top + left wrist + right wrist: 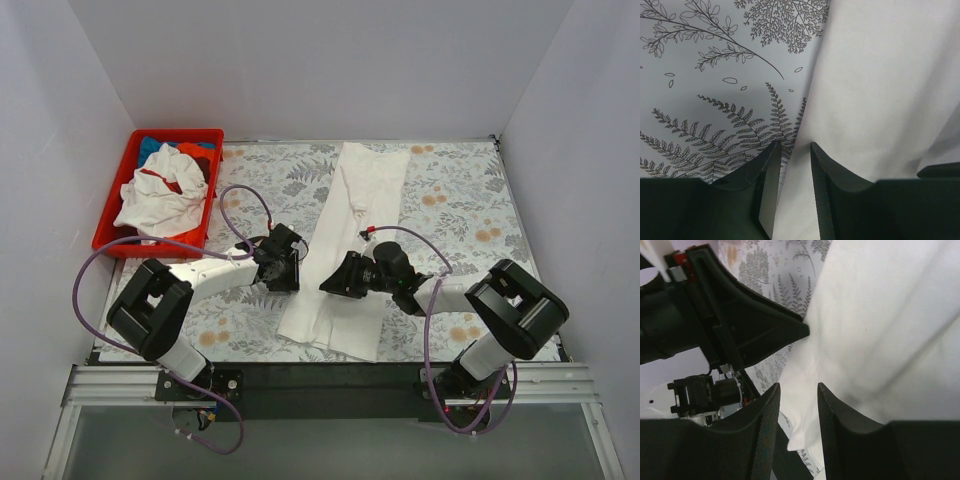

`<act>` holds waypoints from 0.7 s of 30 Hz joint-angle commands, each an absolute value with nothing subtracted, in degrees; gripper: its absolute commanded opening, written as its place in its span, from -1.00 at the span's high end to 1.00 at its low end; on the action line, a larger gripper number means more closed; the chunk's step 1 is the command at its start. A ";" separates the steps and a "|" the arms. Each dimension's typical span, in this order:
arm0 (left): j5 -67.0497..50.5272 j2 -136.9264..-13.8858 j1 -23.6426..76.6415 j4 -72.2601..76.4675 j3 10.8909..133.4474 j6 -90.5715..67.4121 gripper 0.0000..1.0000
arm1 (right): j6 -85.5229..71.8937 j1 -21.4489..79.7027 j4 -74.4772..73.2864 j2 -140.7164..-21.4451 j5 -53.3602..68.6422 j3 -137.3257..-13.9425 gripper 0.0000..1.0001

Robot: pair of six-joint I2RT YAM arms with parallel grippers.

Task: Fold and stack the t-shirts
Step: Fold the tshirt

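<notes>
A large white t-shirt (350, 230) lies folded lengthwise in a long strip down the middle of the table. My left gripper (291, 265) is at its left edge. In the left wrist view the gripper (792, 146) has its jaws a little apart, straddling the edge of the shirt (880, 90). My right gripper (338, 280) is over the strip's middle. In the right wrist view it (798, 386) is open above the shirt (880, 315), holding nothing. A white shirt with red trim (160, 200), a blue one (155, 143) and an orange-red one (197, 163) are heaped in the bin.
The red plastic bin (112, 205) stands at the back left. The floral table covering (450, 200) lies under everything. White walls close the left, back and right sides. My left gripper's black body (750, 315) shows close by in the right wrist view.
</notes>
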State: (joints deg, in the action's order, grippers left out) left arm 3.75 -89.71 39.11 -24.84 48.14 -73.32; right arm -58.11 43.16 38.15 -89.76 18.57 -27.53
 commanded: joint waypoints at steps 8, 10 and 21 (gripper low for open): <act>3.96 -90.97 39.37 -25.93 48.52 -73.04 0.43 | -55.19 43.50 40.35 -79.89 16.79 -25.05 0.17; 4.04 -90.97 39.29 -25.84 48.52 -73.04 0.43 | -56.07 43.51 39.99 -81.38 17.22 -24.70 0.17; 8.34 -87.11 39.29 -27.68 47.46 -75.05 0.35 | -53.62 43.16 38.07 -89.31 22.06 -27.69 0.19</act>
State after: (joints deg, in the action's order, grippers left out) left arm 4.64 -89.45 39.13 -25.23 48.18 -73.89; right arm -55.79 43.16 38.04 -90.41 20.97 -26.20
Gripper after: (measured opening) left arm 0.314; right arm 0.404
